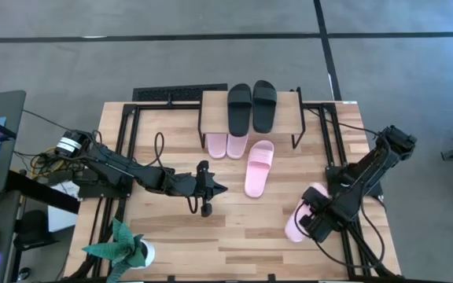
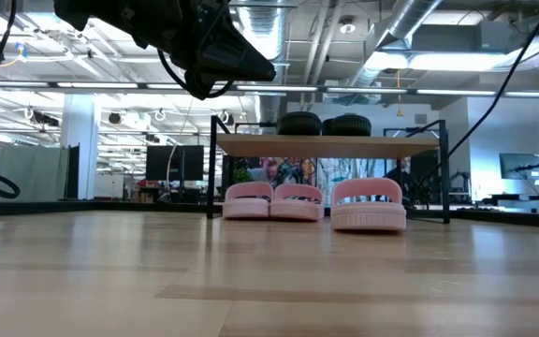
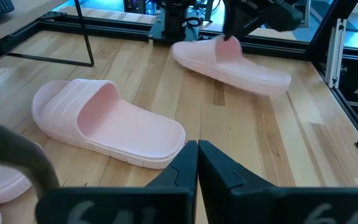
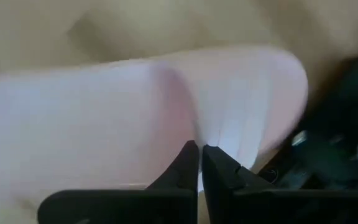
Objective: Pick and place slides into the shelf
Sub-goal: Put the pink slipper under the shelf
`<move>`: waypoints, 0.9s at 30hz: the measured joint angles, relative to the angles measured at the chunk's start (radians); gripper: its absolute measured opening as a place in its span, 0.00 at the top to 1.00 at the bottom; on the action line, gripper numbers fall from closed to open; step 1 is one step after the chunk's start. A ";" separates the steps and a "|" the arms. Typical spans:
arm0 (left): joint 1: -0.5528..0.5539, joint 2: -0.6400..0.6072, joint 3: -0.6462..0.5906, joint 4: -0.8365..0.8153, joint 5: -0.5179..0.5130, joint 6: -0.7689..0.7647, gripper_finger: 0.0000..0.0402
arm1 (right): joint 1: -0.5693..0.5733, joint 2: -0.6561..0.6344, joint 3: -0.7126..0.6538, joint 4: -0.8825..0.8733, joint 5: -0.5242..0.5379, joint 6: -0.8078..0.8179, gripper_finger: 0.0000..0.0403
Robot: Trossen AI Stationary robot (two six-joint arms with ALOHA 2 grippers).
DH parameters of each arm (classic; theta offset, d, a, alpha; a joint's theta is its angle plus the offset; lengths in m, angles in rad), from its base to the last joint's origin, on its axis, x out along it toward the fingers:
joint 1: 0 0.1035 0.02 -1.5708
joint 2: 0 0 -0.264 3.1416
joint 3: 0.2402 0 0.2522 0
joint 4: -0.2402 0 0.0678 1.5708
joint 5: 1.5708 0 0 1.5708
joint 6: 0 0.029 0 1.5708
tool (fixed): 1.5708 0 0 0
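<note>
Pink slide [image 1: 299,215] in right pincer [image 1: 314,222], lying diagonal

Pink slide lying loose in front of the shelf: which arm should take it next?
Left. The left claw hangs shut and empty beside that pink slide. The right claw is shut on another pink slide near the table's right edge.

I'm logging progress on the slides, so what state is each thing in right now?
Black pair: on top of the shelf.
Two pink slides: side by side under the shelf.
Third pink slide: flat on the table in front of the shelf.
Fourth pink slide: gripped, lifted clear of the table.
Right gripper: shut on it.
Left gripper: shut, empty.
</note>
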 joint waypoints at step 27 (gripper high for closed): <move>0.000 0.000 0.000 -0.003 -0.034 0.005 1.00 | -0.429 -0.002 0.028 0.080 0.438 -0.770 1.00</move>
